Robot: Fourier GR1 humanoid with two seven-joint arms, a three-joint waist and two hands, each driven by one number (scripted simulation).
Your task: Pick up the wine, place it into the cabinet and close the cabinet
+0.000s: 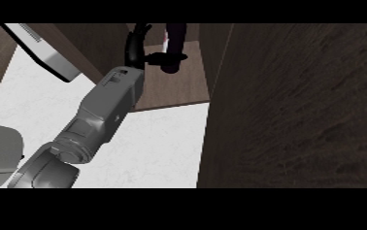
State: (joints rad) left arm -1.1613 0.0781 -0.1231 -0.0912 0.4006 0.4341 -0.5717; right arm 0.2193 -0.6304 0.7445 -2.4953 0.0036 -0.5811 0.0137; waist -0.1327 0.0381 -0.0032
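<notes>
Wine bottle (174,42) sits inside the cabinet (172,95), upright or nearly so, dark body with a trace of pale label at its left edge; top runs out of view at the far edge. Its base appears to meet the cabinet floor, though the contact itself is shadowed and I cannot confirm it

One grey forearm (108,105) reaches from the near left up into the cabinet opening. Which arm this is I cannot tell for sure; by its entry low on the left I judge it the left hand (138,49). Fingers run up along the bottle's left side, thumb hooks across toward the bottle at mid-height — a curled hold around the bottle, not spread flat. Held at mid-body, likely so the bottle stays balanced while it goes down on the shelf

The other hand does not show anywhere

Cabinet door (287,107) fills the right half of the view, dark wood, swung wide toward the viewer — left open so the arm has room to reach in. White counter (158,146) lies near, below the cabinet floor edge. A pale appliance (46,52) stands far left, well apart from the work

Judgement: placing step nearly done; release, withdrawal and shutting the door remain
</notes>
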